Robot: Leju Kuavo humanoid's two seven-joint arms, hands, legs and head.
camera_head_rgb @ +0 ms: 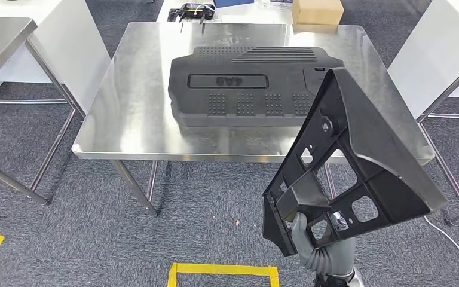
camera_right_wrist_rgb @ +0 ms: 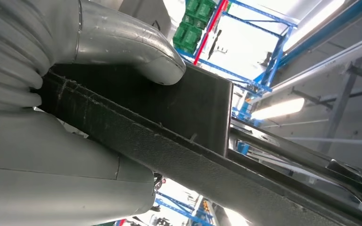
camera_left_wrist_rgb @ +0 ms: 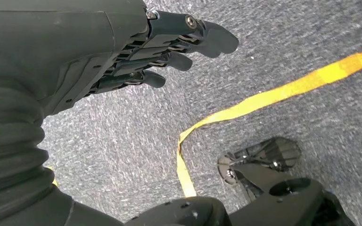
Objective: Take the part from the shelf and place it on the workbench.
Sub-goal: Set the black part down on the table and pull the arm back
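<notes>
Below the near edge of the steel bench, at the lower right of the head view, a black triangular part with ribbed cut-outs is held up above the grey carpet by the right hand. Its lower corner is gripped by that hand, the thick grey thumb being pressed flat against a black panel of the part in the right wrist view, while a grey finger is seen on the other side of it. The part's upper tip is seen overlapping the right end of the black cover on the bench, though whether it touches cannot be told. On the bench, a large black moulded cover is laid flat near the middle, and a cardboard box is set at the far edge. The left hand is seen in the left wrist view hanging over the carpet, its fingers slightly curled and apart, with nothing in them. Yellow tape is stuck across the carpet beneath it.
</notes>
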